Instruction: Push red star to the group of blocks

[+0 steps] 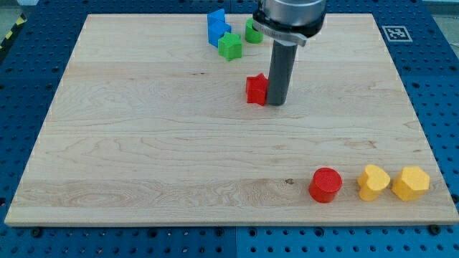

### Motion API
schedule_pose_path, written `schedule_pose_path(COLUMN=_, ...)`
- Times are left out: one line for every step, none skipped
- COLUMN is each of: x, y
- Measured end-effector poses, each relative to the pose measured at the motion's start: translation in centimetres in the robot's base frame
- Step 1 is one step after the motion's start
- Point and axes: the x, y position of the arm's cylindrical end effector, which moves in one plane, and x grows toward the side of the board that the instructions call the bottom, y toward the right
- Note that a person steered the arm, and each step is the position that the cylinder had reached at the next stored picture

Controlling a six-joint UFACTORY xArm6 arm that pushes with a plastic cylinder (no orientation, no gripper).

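Observation:
The red star (256,89) lies on the wooden board (143,143) a little above its middle. My tip (277,103) stands right against the star's right side, touching or nearly so. Up and to the left, near the view's top, sits a group of blocks: a blue block (216,27), a green star (230,46) and a green block (252,31) partly hidden by the arm.
At the view's bottom right stand a red cylinder (325,185), a yellow block (374,181) and a yellow hexagonal block (410,183) in a row. A printed marker (394,32) lies beyond the board's top right corner.

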Motion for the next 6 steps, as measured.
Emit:
schedule_pose_path(x=-2.2, y=-0.3)
schedule_pose_path(x=-1.0, y=-0.3)
schedule_pose_path(x=3.5, y=0.7)
schedule_pose_path(x=2.3, y=-1.5)
schedule_pose_path(x=-0.6, y=-3.2)
schedule_pose_path(x=-3.6, y=-3.8)
